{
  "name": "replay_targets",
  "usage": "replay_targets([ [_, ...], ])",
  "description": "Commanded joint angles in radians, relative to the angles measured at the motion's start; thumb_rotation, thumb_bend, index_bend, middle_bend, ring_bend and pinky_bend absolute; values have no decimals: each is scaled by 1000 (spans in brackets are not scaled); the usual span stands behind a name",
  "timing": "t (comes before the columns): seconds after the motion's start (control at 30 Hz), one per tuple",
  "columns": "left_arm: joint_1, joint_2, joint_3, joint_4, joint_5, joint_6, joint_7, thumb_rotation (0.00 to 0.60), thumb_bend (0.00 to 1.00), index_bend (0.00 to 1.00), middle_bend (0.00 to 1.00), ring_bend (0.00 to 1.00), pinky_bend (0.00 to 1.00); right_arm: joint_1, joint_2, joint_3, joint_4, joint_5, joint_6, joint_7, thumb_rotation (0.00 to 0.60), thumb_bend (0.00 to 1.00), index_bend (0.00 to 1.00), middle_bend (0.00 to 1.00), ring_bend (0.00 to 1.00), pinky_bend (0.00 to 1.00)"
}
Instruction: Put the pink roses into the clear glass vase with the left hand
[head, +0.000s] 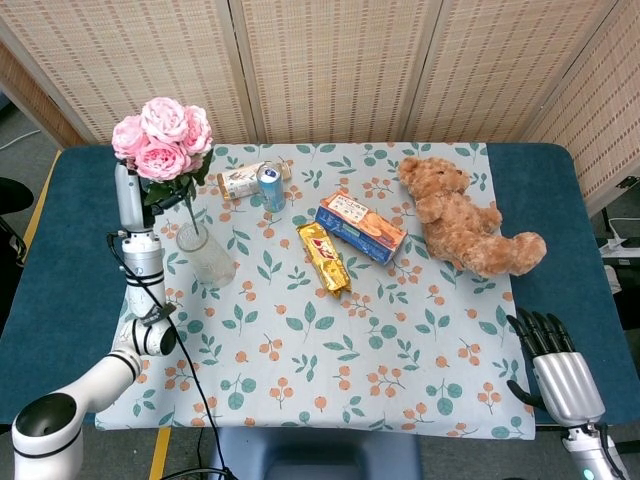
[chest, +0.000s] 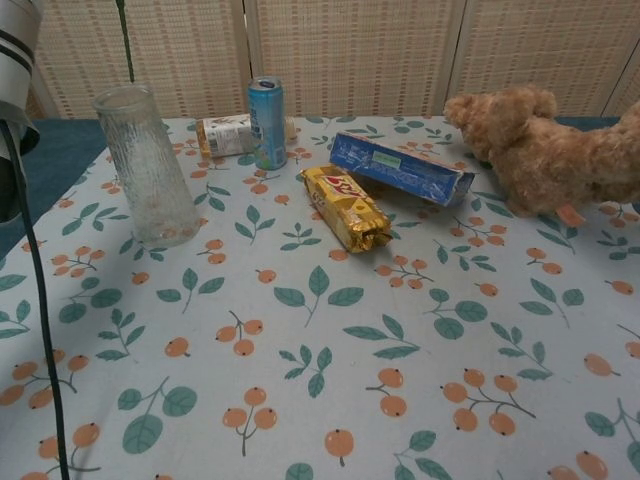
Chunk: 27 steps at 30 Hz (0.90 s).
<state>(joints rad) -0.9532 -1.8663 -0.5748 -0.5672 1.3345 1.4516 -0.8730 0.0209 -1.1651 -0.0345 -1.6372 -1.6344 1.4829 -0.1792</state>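
Observation:
The pink roses (head: 161, 137) are raised high at the table's far left, gripped by my left hand (head: 128, 188), which is mostly hidden behind the blooms and leaves. Their green stem (head: 190, 212) hangs down to just above the mouth of the clear glass vase (head: 207, 256). In the chest view the stem (chest: 126, 42) shows a little above the upright vase (chest: 148, 166), and my left arm (chest: 14, 60) fills the top left corner. My right hand (head: 551, 362) hovers over the near right table edge, fingers apart and holding nothing.
A blue can (head: 271, 186) and a lying packet (head: 241, 180) sit behind the vase. A gold snack bag (head: 324, 257), a blue biscuit box (head: 361, 227) and a brown teddy bear (head: 468, 220) lie to the right. The floral cloth (head: 330, 360) covers the table.

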Motion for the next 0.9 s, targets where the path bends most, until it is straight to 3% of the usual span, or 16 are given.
replay_targets([
  [0.03,-24,-43,27,67,-8,-16,-18,600,425,634,657,447,119,1,0,1,0,1,-1,0,600,114,0,0,0,0],
  [0.27,-12,-89,91,172,7,0,-30,600,425,641,655,430,111,2,7,-9,-5,-10,-3,12,600,114,0,0,0,0],
  [0.5,13,-100,122,199,1,1,-69,600,424,630,642,409,103,-1,8,-13,-8,-17,3,10,600,115,0,0,0,0],
  [0.6,46,-99,167,188,23,-1,-84,600,415,459,516,301,67,-1,9,-14,-10,-22,7,10,600,115,0,0,0,0],
  [0.7,80,-96,200,167,37,-4,-90,600,399,146,229,100,24,-2,10,-15,-10,-24,10,12,600,115,0,0,0,0],
  [0.83,97,-93,216,153,42,-15,-99,600,390,19,75,16,16,-2,11,-16,-11,-27,10,13,600,114,0,0,0,0],
  [0.9,143,-73,254,122,59,-15,-102,600,385,0,15,0,18,-4,14,-18,-12,-33,16,19,600,114,0,0,0,0],
])
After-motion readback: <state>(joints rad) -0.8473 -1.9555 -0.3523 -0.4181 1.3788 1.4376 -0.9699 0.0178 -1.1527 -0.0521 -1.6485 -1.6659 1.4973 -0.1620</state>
